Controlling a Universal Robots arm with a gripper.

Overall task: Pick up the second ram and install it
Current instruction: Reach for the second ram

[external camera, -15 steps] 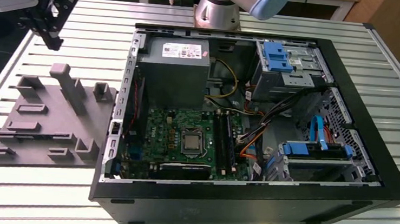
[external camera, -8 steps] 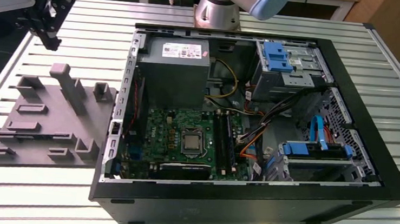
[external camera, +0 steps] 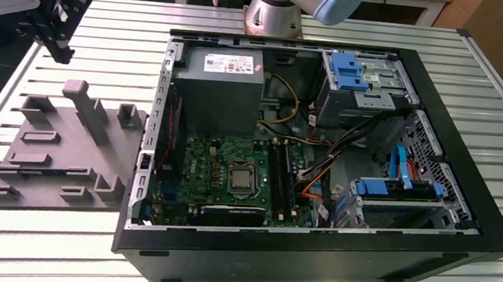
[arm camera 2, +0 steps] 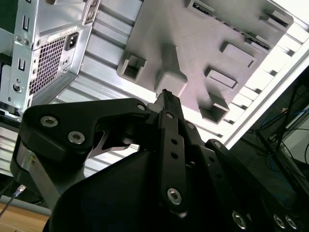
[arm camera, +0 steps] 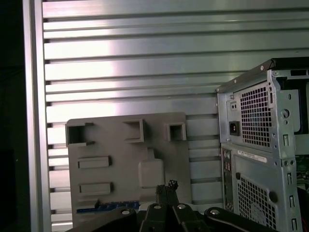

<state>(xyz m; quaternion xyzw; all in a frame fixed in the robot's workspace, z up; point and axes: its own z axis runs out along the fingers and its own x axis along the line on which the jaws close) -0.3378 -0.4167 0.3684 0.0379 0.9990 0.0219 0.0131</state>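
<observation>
Partly, the closed tool (arm camera: pixel 166 186) hides the grey tray (arm camera: pixel 111 150).

Below my claw (external camera: pixel 60 54) the tray (external camera: pixel 54 154) lies on the table (external camera: pixel 52 236). To the exterior view's right of my claw, beside the tray, sits the computer case (external camera: pixel 313 266), with the motherboard (external camera: pixel 218 155) inside.

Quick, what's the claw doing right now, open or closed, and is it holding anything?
Claw: closed, fingertips together, nothing seen held between them, near the grey tray.
</observation>
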